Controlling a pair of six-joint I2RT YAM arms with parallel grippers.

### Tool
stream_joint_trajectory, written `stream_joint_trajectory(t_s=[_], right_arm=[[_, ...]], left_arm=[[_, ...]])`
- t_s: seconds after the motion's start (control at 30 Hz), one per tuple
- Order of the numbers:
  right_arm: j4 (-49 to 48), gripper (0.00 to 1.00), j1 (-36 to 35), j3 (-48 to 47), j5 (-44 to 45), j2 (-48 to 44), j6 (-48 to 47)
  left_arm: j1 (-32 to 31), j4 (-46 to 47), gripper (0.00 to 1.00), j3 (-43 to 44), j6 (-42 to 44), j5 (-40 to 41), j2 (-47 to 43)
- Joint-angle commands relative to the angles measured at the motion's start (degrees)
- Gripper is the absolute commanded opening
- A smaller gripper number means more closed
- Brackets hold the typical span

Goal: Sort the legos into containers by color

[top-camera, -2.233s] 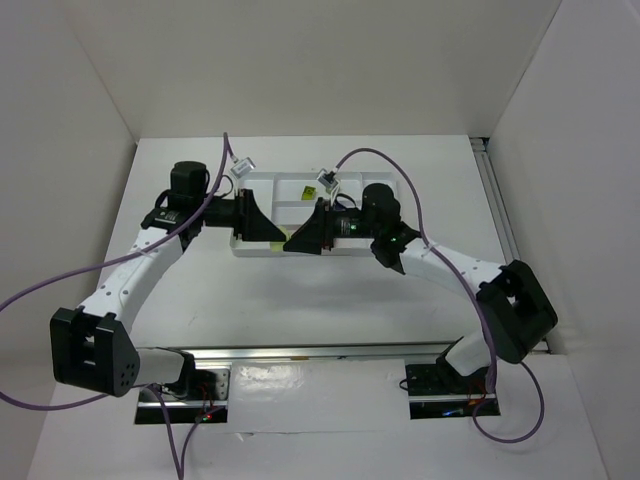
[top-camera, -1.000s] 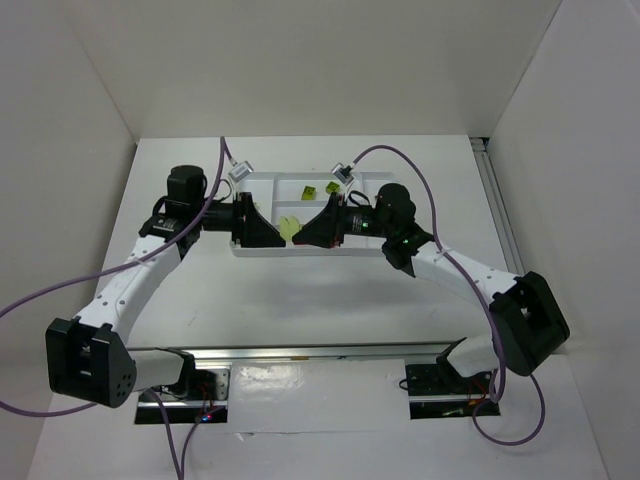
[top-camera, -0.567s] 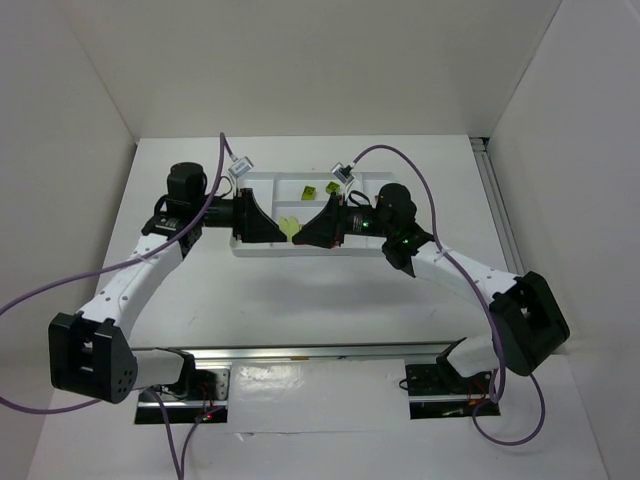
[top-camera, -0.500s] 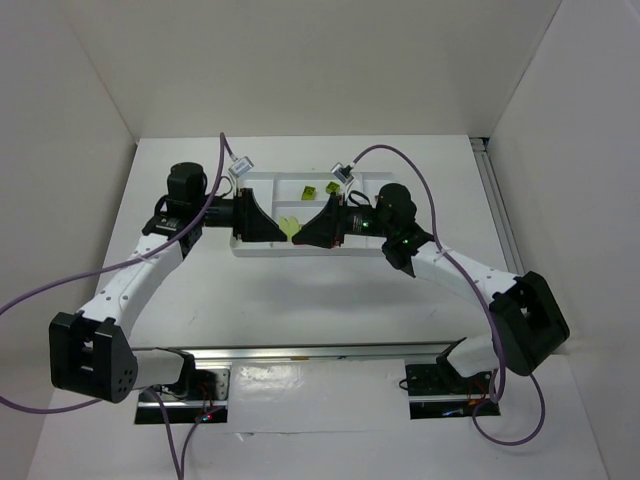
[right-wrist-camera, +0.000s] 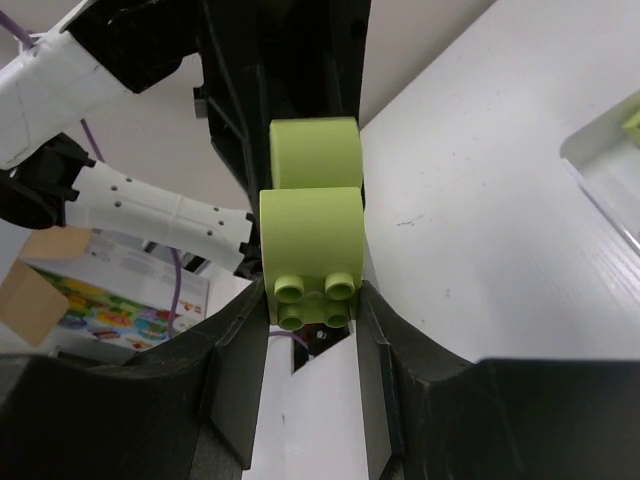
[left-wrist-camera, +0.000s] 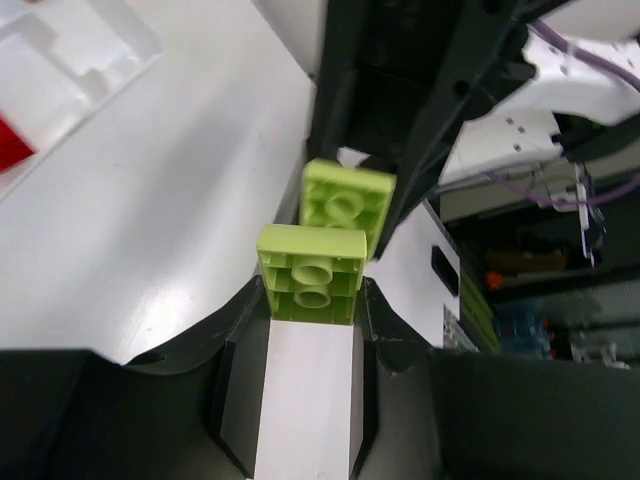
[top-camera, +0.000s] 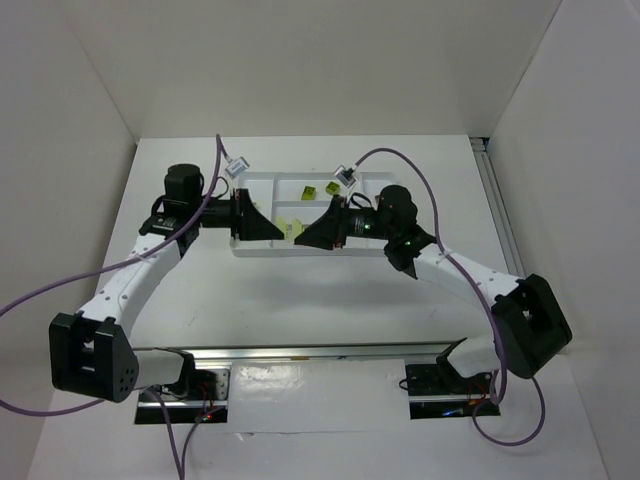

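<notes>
My left gripper (left-wrist-camera: 312,292) is shut on a lime brick (left-wrist-camera: 312,272), hollow underside towards its camera. My right gripper (right-wrist-camera: 312,297) is shut on a second lime brick (right-wrist-camera: 312,250), studs towards its camera. The two grippers (top-camera: 272,228) (top-camera: 308,236) face each other over the front of the white tray (top-camera: 262,182), their bricks (top-camera: 292,228) close together; I cannot tell if they touch. Each wrist view shows the other arm's brick just beyond its own (left-wrist-camera: 346,205) (right-wrist-camera: 315,152). Two lime bricks (top-camera: 310,190) (top-camera: 331,187) lie in a back compartment. A red brick (left-wrist-camera: 10,150) shows at the left edge.
White walls enclose the table on three sides. Purple cables loop from both arms over the tray area. The arm bases and a metal rail (top-camera: 320,352) run along the near edge. A tray corner (right-wrist-camera: 605,165) shows in the right wrist view.
Both grippers were over the tray's front edge with the lime bricks pressed together. Now they have drawn slightly apart, and the lime lump between them shows as two pieces.
</notes>
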State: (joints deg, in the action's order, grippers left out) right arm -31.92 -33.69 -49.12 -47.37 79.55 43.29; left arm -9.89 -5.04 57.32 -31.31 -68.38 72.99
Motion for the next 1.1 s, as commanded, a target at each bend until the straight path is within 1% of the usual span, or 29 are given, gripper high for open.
stream_joint_trajectory(t_s=[0.0, 0.1, 0.17, 0.2, 0.23, 0.27, 0.3, 0.33, 0.37, 0.47, 0.63, 0.67, 0.77, 0.8, 0.87, 0.9, 0.93, 0.97, 1.0, 1.07], right_arm=[[4.47, 0.0, 2.31, 0.7, 1.93, -5.53, -3.99], [8.61, 0.0, 4.77, 0.7, 4.21, -7.47, -5.23], [13.88, 0.0, 5.3, -0.44, 7.19, -7.48, -8.91], [19.56, 0.0, 5.3, -1.23, 11.65, -7.48, -10.23], [21.88, 0.0, 5.3, -2.02, 13.87, -7.48, -12.07], [23.82, 0.0, 5.3, -2.64, 16.15, -7.48, -12.09], [25.32, 0.0, 5.3, -3.51, 19.48, -7.48, -12.7], [27.24, 0.0, 5.3, -3.52, 20.91, -7.48, -12.7], [28.22, 0.0, 5.3, -4.22, 22.57, -7.48, -12.7], [30.43, 0.0, 3.99, -4.84, 25.92, -7.48, -13.93], [31.04, 0.0, 2.85, -4.84, 27.34, -5.12, -14.46], [31.04, 0.0, 2.84, -5.36, 27.34, -5.11, -15.07], [31.04, 0.0, 2.84, -5.9, 26.89, -3.35, -15.6], [31.91, 0.0, 2.84, -6.51, 26.9, -3.35, -16.39], [31.92, 0.0, 2.84, -6.51, 26.9, -2.82, -17.01], [31.92, 0.0, 2.84, -6.51, 27.51, -2.82, -17.53], [31.92, 0.0, 2.84, -7.03, 27.51, -2.82, -17.54], [31.92, 0.0, 2.84, -7.04, 27.51, -2.21, -17.54], [31.92, 0.0, 2.84, -7.65, 27.51, -1.33, -17.54], [31.92, 0.01, 1.71, -8.18, 27.51, -0.54, -17.54]], left_arm=[[3.9, -4.87, 0.0, 0.86, 2.13, 2.98, -1.01], [6.71, -6.21, 0.0, 0.86, 2.83, 4.04, 0.22], [7.34, -8.57, 0.0, 1.39, 3.0, 9.81, 0.84], [7.34, -10.33, 0.0, 2.0, 3.71, 14.8, 2.06], [7.34, -14.43, 0.0, 3.66, 3.71, 27.38, 3.29], [7.34, -16.21, 0.0, 4.63, 3.71, 32.21, 4.86], [7.34, -17.45, 0.0, 5.69, 3.71, 35.65, 8.27], [7.34, -18.07, 0.0, 7.18, 3.71, 38.56, 9.79], [7.34, -18.6, 0.0, 7.71, 1.1, 43.63, 11.02], [6.81, -19.48, 0.0, 10.86, -1.82, 52.27, 15.24], [4.88, -21.77, 0.0, 18.87, -2.35, 56.25, 24.46], [4.88, -21.77, 0.0, 22.19, -2.35, 56.25, 28.31], [3.74, -23.17, 0.0, 27.74, -2.35, 58.79, 33.95], [3.74, -23.87, 0.0, 30.8, -2.35, 59.32, 36.84], [3.74, -24.58, 0.0, 33.98, -2.35, 60.03, 38.97], [3.74, -24.58, 0.06, 35.13, -2.35, 60.64, 39.94], [3.74, -25.28, 0.14, 36.45, -2.35, 60.64, 41.95], [3.22, -25.98, 0.24, 37.85, -1.66, 60.65, 43.01], [3.21, -26.86, 0.36, 40.74, -0.95, 61.25, 43.89], [3.21, -27.57, 0.54, 42.34, -0.95, 61.26, 45.22]])
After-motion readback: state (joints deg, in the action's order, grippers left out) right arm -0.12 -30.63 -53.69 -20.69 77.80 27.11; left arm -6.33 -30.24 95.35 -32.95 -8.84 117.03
